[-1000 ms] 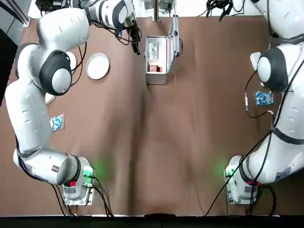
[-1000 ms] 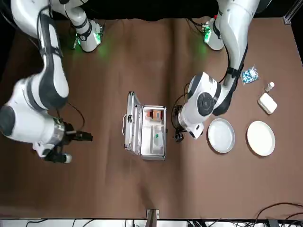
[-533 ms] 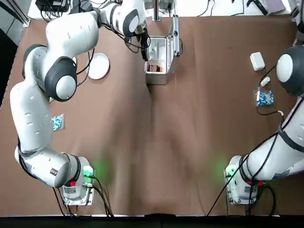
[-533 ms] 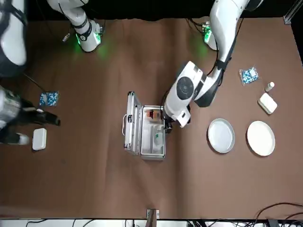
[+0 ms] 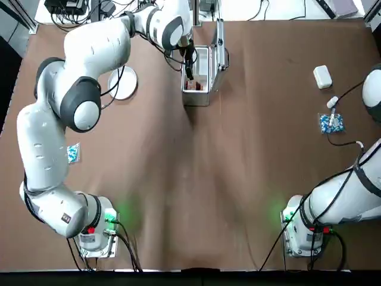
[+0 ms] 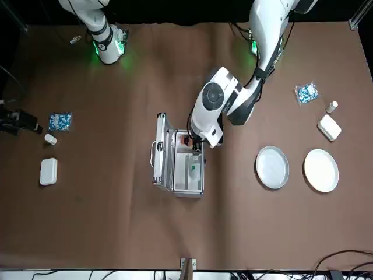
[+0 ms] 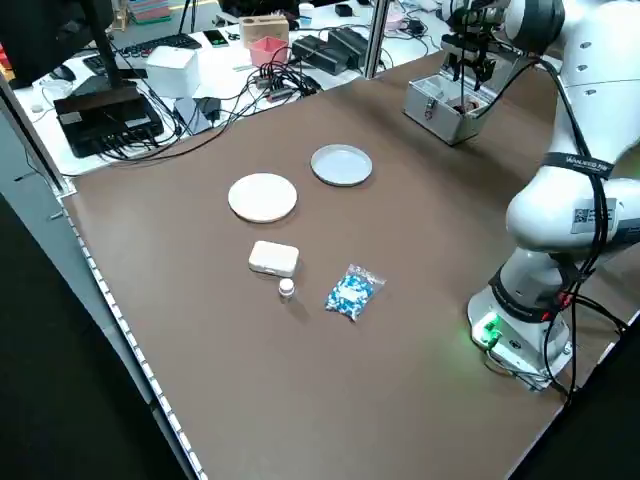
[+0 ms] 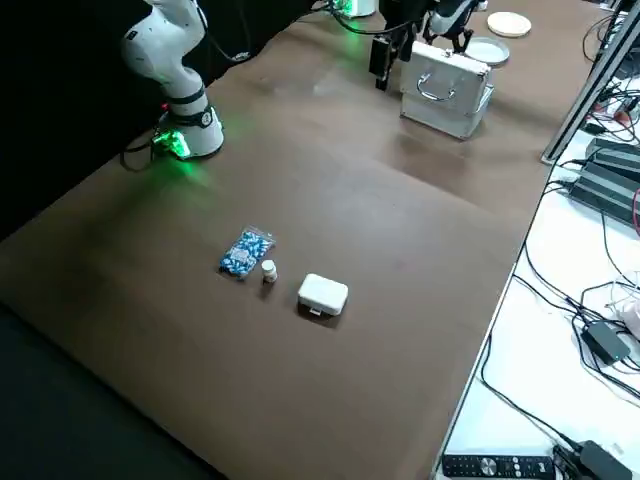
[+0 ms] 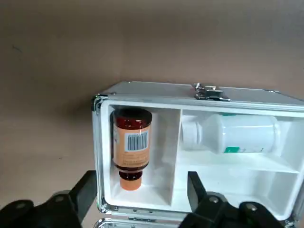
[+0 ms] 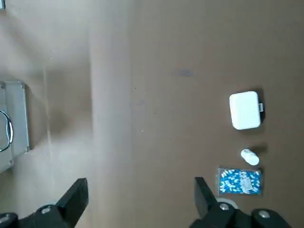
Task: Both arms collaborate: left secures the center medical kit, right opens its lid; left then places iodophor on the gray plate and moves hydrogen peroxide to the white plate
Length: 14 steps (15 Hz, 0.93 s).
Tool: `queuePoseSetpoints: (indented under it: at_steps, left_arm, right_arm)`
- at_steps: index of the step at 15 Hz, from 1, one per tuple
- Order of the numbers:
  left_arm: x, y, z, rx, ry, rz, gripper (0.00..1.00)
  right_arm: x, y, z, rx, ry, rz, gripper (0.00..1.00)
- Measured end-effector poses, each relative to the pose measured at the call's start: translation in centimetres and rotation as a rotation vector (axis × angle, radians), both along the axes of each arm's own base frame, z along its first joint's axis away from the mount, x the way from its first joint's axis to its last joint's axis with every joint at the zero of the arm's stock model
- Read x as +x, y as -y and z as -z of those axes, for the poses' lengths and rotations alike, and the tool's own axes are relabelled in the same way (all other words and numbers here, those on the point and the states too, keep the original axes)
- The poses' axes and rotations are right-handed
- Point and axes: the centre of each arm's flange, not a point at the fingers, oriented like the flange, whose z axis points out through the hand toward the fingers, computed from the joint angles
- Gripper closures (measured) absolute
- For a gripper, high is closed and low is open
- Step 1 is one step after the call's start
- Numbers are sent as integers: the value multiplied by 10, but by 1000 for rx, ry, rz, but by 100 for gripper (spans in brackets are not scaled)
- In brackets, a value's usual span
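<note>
Over the open medical kit (image 9: 156, 90) now, the left gripper (image 9: 141, 183) has moved in from beside it, while the right gripper (image 10: 140, 185) has withdrawn to its own side, fingers spread. Lid-opening looks finished; picking comes next. Left's fingers are spread too, holding nothing: the brown bottle (image 9: 134, 142), probably iodophor, lies ahead of the gap between them, the white bottle (image 9: 247, 135), likely peroxide, beyond one fingertip. Counted: two bottles inside, one gray plate (image 6: 272, 167), one white plate (image 6: 321, 171), two white boxes (image 6: 48, 171), two packets (image 6: 60, 122), two small bottles (image 6: 50, 139).
</note>
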Motion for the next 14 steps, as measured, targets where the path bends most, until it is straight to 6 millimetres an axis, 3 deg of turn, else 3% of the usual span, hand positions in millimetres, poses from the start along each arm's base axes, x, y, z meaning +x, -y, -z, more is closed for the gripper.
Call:
queuePoseSetpoints:
  at_steps: [2, 6, 8, 10, 14]
  left_arm:
    - [0, 6, 4, 7, 5, -12, 22]
    - [6, 16, 17, 18, 19, -41, 28]
    - [4, 23, 24, 27, 32, -49, 29]
    - [-5, 34, 31, 39, 36, -57, 29]
    - [-15, 45, 42, 51, 32, -52, 34]
  right_arm:
    - [-7, 17, -6, 1, -3, -12, 1]
    - [-17, 55, -13, 3, 7, -7, 1]
    - [-17, 51, -8, 5, -4, -18, 1]
    - [-13, 36, -2, -32, -11, -49, 1]
    - [-13, 19, -9, -60, 30, -78, 1]
